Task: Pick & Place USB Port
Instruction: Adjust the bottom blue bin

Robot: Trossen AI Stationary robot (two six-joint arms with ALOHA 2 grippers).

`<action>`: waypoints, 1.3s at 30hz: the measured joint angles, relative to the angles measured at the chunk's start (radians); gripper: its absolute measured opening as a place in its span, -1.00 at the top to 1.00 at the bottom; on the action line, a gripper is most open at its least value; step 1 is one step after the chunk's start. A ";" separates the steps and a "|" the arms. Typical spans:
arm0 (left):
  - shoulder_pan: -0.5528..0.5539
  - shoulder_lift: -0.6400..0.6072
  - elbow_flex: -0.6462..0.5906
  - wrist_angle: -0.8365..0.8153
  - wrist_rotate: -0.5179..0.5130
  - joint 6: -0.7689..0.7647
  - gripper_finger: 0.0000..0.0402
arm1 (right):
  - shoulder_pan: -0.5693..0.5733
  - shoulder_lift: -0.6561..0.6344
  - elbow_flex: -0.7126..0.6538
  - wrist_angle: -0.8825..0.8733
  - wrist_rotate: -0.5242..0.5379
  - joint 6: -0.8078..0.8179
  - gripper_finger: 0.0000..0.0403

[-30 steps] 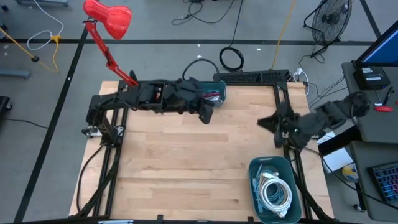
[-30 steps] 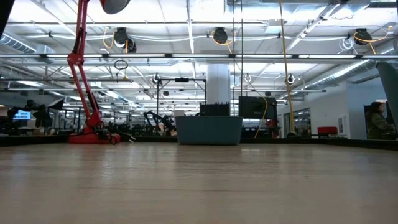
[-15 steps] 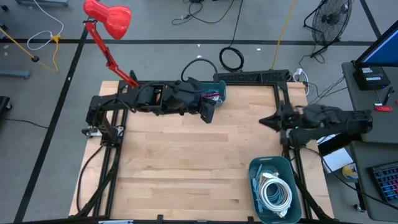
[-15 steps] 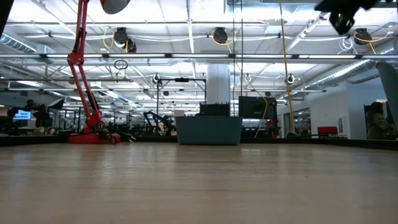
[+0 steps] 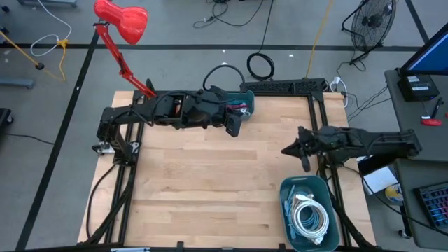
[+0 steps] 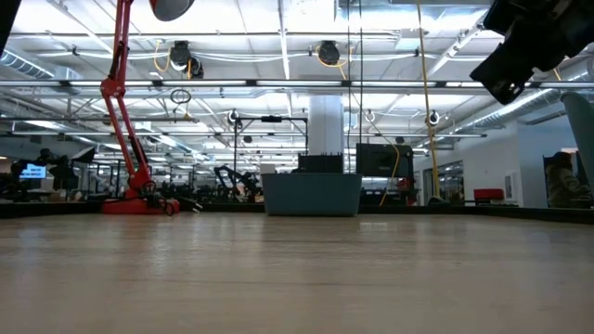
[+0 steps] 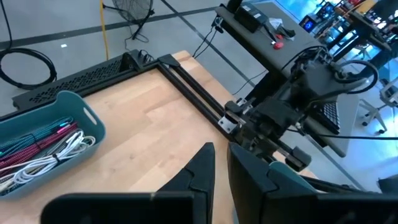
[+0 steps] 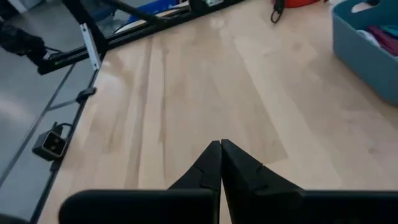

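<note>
In the high view the right gripper (image 5: 290, 149) sits at the right of the frame, above the wooden worktop (image 5: 210, 182) near its right edge, pointing toward the middle. Its jaws are closed on nothing; the right wrist view shows the two dark fingers (image 8: 219, 163) meeting at their tips over bare wood. In the low view this arm shows only as a dark shape in the upper right corner (image 6: 529, 42).

The left gripper (image 5: 232, 125) rests folded along the worktop's upper edge, just left of centre, beside a teal bin (image 5: 238, 101) there. Its jaws are nearly closed with nothing between them, as the left wrist view (image 7: 221, 163) shows.

A second teal bin (image 5: 306, 213) stands at the lower right of the high view, just below the right gripper, holding coiled white cables (image 5: 309, 215). The bin in the left wrist view (image 7: 43, 140) holds white, red and dark cables (image 7: 37, 152). I cannot tell which piece is the USB part.

A red lamp (image 5: 122, 21) stands at the upper left.
</note>
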 joint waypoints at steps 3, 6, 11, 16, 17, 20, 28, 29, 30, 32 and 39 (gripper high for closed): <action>0.000 0.000 0.000 -0.001 0.000 0.000 0.79 | -0.020 0.000 -0.025 0.034 -0.053 0.007 1.00; 0.000 0.000 0.000 -0.002 0.000 0.000 0.79 | -0.030 0.010 -0.053 0.036 -0.220 0.035 1.00; 0.000 0.000 0.000 -0.003 0.000 0.000 0.79 | -0.032 0.021 -0.112 0.033 -0.362 0.117 1.00; 0.000 0.001 0.000 -0.004 -0.020 -0.003 0.79 | -0.032 0.020 -0.137 0.014 -0.368 0.136 1.00; 0.000 0.001 0.000 -0.004 -0.023 -0.002 0.79 | -0.032 0.020 -0.139 0.002 -0.371 0.136 1.00; 0.000 0.001 0.000 -0.004 -0.024 -0.002 0.79 | -0.032 0.020 -0.145 -0.053 -0.409 0.131 1.00; -0.002 0.001 0.000 -0.032 -0.025 -0.011 0.79 | -0.031 0.019 -0.150 -0.193 -0.476 0.113 1.00; -0.002 0.001 0.000 -0.034 -0.025 -0.011 0.79 | -0.031 0.019 -0.150 -0.195 -0.492 0.118 1.00; -0.002 0.001 0.000 -0.034 -0.025 -0.013 0.79 | -0.031 0.019 -0.150 -0.198 -0.509 0.128 1.00; -0.002 0.001 0.000 -0.034 -0.025 -0.013 0.79 | -0.032 0.019 -0.150 -0.199 -0.531 0.153 1.00; -0.003 0.001 0.000 -0.032 -0.026 -0.013 0.79 | -0.031 0.019 -0.150 -0.228 -0.550 0.210 1.00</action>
